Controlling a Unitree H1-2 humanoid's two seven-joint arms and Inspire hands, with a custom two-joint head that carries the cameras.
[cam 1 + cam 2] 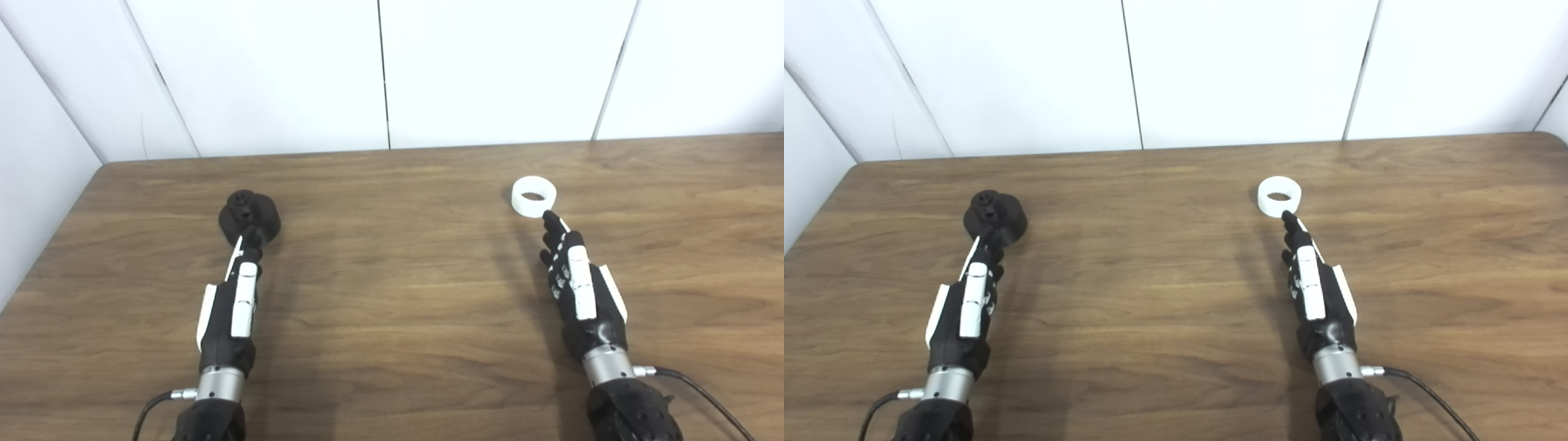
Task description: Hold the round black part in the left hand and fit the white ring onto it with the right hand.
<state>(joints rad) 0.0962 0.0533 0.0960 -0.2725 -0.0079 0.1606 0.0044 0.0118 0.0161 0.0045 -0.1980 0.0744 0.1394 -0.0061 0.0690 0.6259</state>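
The round black part (249, 214) lies on the wooden table (392, 288) at the left. My left hand (236, 294) stretches toward it with fingers extended, fingertips at its near edge, holding nothing. At the right lies the white ring (533, 196), flat with its hole facing up. My right hand (576, 278) reaches toward it, fingers straight and apart, the longest fingertip just short of the ring's near rim. Neither hand grips anything.
White wall panels (392, 67) stand along the table's far edge. A white wall (30, 177) borders the table's left side. Cables (704, 398) trail from both wrists toward the bottom edge.
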